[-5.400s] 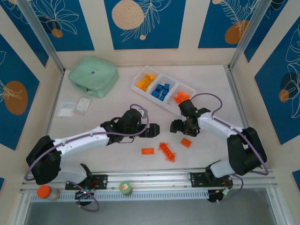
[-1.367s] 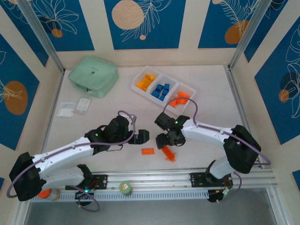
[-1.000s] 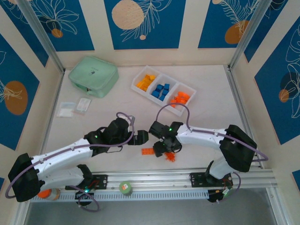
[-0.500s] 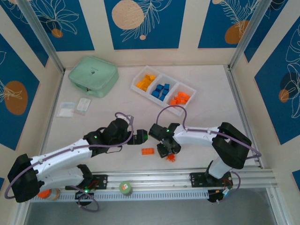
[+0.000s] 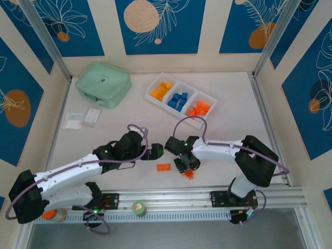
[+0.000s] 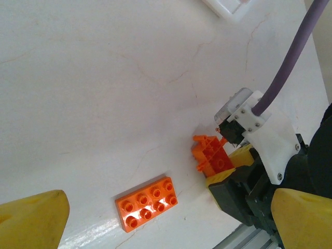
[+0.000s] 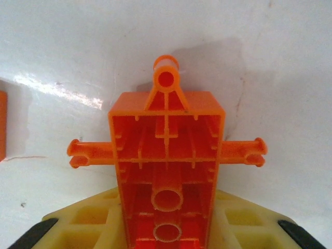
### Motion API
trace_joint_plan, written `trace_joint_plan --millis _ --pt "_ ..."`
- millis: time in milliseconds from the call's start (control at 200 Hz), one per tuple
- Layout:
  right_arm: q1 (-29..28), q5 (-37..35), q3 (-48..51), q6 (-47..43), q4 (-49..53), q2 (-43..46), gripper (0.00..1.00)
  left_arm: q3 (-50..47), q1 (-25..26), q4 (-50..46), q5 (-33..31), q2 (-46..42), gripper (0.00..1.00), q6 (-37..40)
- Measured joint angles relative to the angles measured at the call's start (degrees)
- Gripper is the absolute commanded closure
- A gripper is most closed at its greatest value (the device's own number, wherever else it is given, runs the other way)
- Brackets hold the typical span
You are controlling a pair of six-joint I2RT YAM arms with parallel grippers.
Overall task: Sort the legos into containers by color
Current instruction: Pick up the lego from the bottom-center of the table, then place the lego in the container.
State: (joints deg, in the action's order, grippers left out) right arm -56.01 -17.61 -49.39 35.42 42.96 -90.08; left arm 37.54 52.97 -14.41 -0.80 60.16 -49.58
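Observation:
The white tray (image 5: 208,97) at the back holds yellow-orange legos (image 5: 161,91), blue legos (image 5: 179,99) and orange-red legos (image 5: 199,109), one colour in each of its three containers. My right gripper (image 5: 185,167) is down at the table, shut on an orange-red axle brick (image 7: 166,150) that sits between its yellow pads (image 7: 78,223). The same brick (image 6: 212,155) shows in the left wrist view. A flat orange-red plate (image 5: 164,167) lies just left of it, below and between the fingers of my left gripper (image 6: 168,220), which hangs open and empty (image 5: 156,152).
A mint-green zip case (image 5: 102,83) lies at the back left, with clear packets (image 5: 83,119) in front of it. The metal rail (image 5: 171,199) at the near edge carries a green-capped object (image 5: 139,207). A corner of the tray (image 6: 228,8) tops the left wrist view.
My right gripper slid left and toward the near edge onto the axle brick and closed on it. The left arm has moved a short way left and stays open.

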Motion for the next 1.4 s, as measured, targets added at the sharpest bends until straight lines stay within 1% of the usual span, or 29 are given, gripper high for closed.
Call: trace_joint_plan --millis 120,255,400,640,745,865,1060,1105,1200,1315,1400 --pt "2.05 0.02 -0.02 -0.02 0.09 1.86 0.70 0.39 0.00 -0.57 -0.59 0.00 0.01 0.52" --pt "6.14 0.46 -1.84 -0.59 0.61 5.29 0.70 2.14 -0.02 -1.55 -1.29 0.09 0.01 1.75" --pt "12.90 1.97 -6.12 -2.27 0.68 7.28 0.70 5.55 -0.28 -2.51 -1.70 1.55 0.01 3.69" --pt "24.85 2.71 -15.19 -5.05 0.13 6.86 0.70 8.81 -2.43 -2.89 -1.03 4.61 0.01 6.25" --pt "29.94 2.86 -21.20 -6.08 -0.74 3.54 0.69 9.03 -4.07 -2.08 0.13 6.29 0.01 6.60" --pt "34.69 2.95 -28.04 -7.19 -2.05 -3.15 0.69 9.05 -6.05 -0.90 2.27 8.52 0.01 6.60" --pt "39.85 3.30 -37.64 -7.87 -2.71 -14.99 0.69 9.33 -9.22 0.35 4.46 10.86 0.01 6.60" --pt "40.59 3.23 -39.56 -7.91 -2.56 -17.33 0.66 9.51 -9.92 0.61 5.07 11.23 0.01 6.58" --pt "41.29 3.06 -42.66 -8.00 -2.58 -21.18 0.51 10.12 -10.95 1.11 5.75 11.93 0.01 6.58" --pt "41.53 3.08 -45.18 -8.20 -2.19 -23.67 0.39 11.21 -11.28 1.57 6.56 12.46 0.01 6.62" --pt "41.51 3.06 -45.22 -8.09 -1.95 -23.28 0.35 12.17 -11.28 1.57 7.13 12.52 0.01 6.62"
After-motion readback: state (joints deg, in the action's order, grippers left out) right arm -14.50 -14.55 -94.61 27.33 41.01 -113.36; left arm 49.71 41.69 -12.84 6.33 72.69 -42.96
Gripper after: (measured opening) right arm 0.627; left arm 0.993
